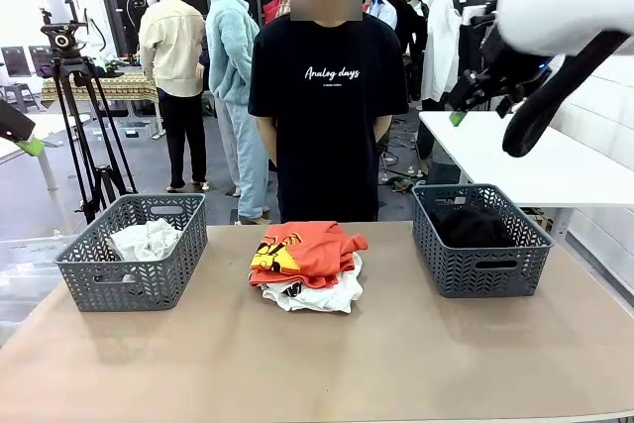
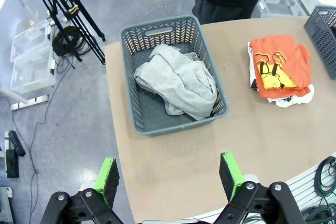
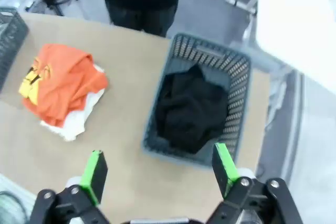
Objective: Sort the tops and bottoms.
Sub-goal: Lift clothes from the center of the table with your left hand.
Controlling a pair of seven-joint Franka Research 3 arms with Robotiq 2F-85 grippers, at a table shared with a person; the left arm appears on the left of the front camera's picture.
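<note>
Bare bench (image 1: 317, 373) spreads nearest, with a lattice basket towards each end, apparently so each kind of garment has its own bin: the left basket (image 1: 129, 284) holds a pale grey top (image 2: 178, 80) and the right basket (image 1: 480, 272) holds black bottoms (image 3: 191, 106). Between them an orange-red T-shirt (image 1: 309, 247) lies on white T-shirts (image 1: 319, 294), unsorted and seemingly within reach of both arms. Left hand (image 2: 168, 162) and right hand (image 3: 157, 153) hang high with fingers spread wide and nothing held, probably poised to come down for the next garment.
</note>
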